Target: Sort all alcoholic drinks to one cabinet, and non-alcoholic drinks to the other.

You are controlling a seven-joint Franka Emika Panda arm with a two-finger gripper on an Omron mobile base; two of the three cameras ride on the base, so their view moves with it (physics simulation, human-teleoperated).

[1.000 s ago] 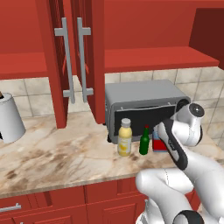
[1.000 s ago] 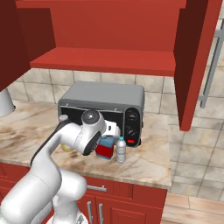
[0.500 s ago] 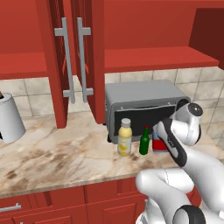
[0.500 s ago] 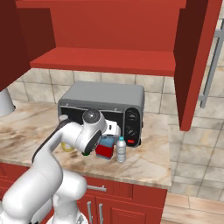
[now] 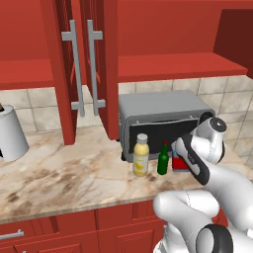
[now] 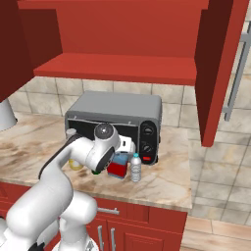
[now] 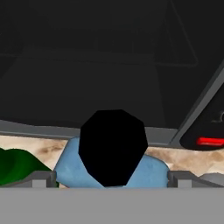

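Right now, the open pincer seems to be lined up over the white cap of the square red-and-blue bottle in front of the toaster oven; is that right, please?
Not quite: the cap is black, not white. The hand view shows the black cap of the square red-and-blue bottle centred between the open pincer fingertips, in front of the toaster oven.

My arm has edged slightly lower toward the worktop (image 5: 64, 168) over the past second, bringing my wide-open gripper (image 7: 112, 178) down above the black cap of the red-and-blue bottle (image 6: 117, 165) before the toaster oven (image 5: 163, 118); the bottles are unmoved.
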